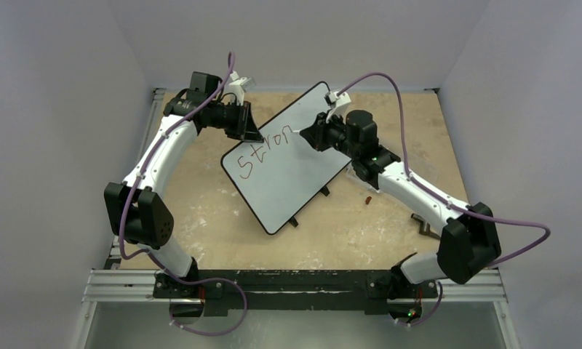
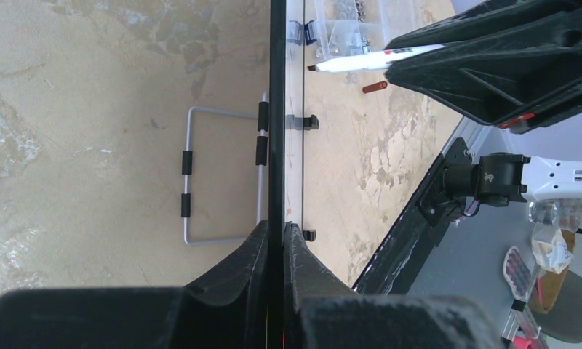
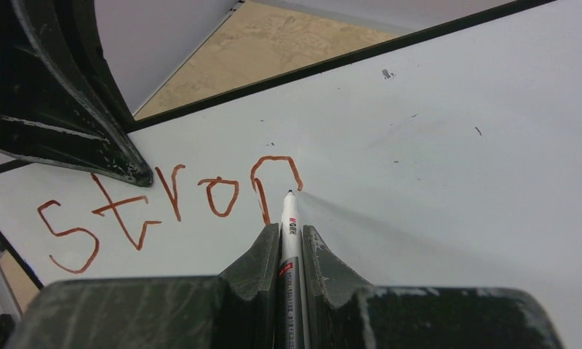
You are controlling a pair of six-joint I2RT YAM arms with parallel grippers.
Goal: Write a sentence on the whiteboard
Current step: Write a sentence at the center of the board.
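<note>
The whiteboard [image 1: 288, 171] lies tilted across the middle of the table. Reddish-brown letters "stron" [image 1: 262, 153] run along its upper left part and show closer in the right wrist view [image 3: 172, 207]. My left gripper [image 1: 250, 134] is shut on the board's black rim [image 2: 277, 109], seen edge-on in the left wrist view, with the fingers [image 2: 303, 254] pinching it. My right gripper [image 1: 310, 134] is shut on a red-and-white marker [image 3: 289, 240]. Its tip [image 3: 289, 193] is at the board just below the end of the "n". The marker also shows in the left wrist view [image 2: 368, 59].
A red marker cap [image 1: 368, 198] lies on the table right of the board and shows in the left wrist view [image 2: 375, 86]. A clear plastic box [image 2: 346, 25] of metal bits is beyond it. A wire stand [image 2: 222, 185] is behind the board. The left gripper's finger [image 3: 55, 94] presses the board's top left.
</note>
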